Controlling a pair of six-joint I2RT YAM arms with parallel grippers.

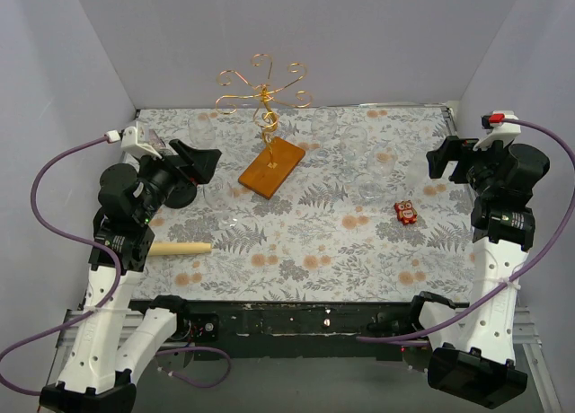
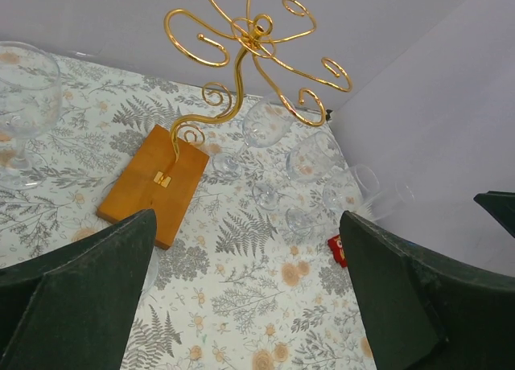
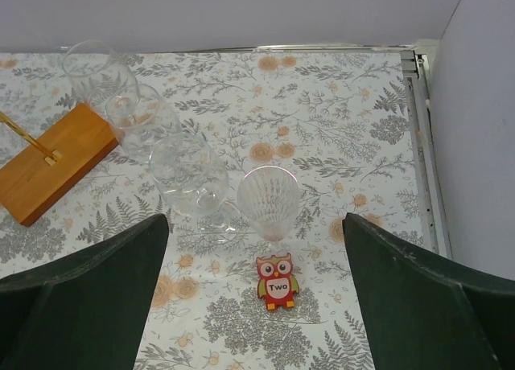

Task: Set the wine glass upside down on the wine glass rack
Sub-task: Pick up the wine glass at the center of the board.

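Note:
The wine glass rack (image 1: pixel 261 88) is a copper-gold wire tree with curled arms on an orange-brown wooden base (image 1: pixel 272 166), at the back centre; nothing hangs on it. It also shows in the left wrist view (image 2: pixel 251 40). Several clear wine glasses stand upright on the floral cloth. A ribbed one (image 3: pixel 269 199) is nearest my right gripper, with a rounder one (image 3: pixel 189 175) beside it. Another glass (image 2: pixel 24 104) stands left of the rack. My left gripper (image 1: pixel 199 162) is open and empty, left of the base. My right gripper (image 1: pixel 446 157) is open and empty, right of the glasses.
A red owl tag marked "Two" (image 3: pixel 278 281) lies just in front of the ribbed glass, also in the top view (image 1: pixel 405 212). A pale wooden stick (image 1: pixel 180 248) lies near the left arm. Grey walls enclose the table on three sides.

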